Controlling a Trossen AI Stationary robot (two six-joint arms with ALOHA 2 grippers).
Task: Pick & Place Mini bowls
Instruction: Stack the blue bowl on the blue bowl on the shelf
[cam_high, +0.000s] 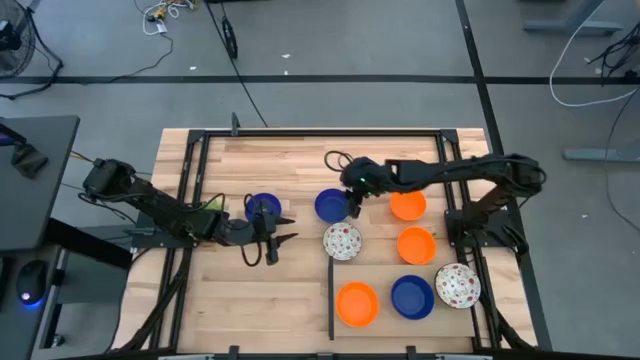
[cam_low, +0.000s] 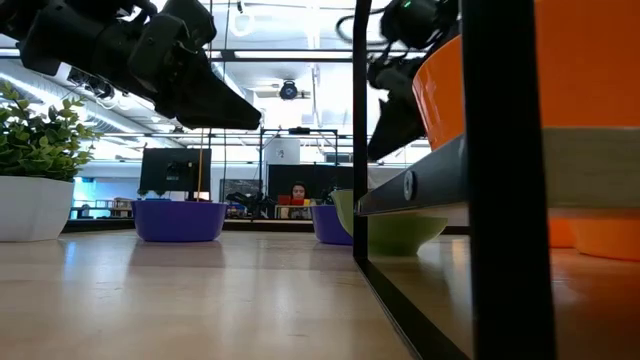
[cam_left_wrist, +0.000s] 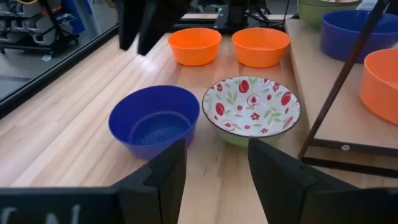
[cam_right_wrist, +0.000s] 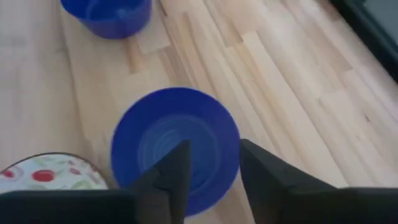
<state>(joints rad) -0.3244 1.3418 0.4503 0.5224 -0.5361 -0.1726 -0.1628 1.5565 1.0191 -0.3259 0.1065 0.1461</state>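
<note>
On the wooden table (cam_high: 290, 290), six mini bowls (cam_high: 416, 245) sit right of the divider; two blue ones (cam_high: 330, 205) remain; right end effector (cam_high: 352, 207) open above one, left end effector (cam_high: 272, 243) open, empty

Lab office, monitors (cam_low: 165, 170), floor cables (cam_high: 590, 70)

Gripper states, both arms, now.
Left gripper: fingers open, holding nothing.
Right gripper: fingers apart over the blue bowl, holding nothing.
</note>
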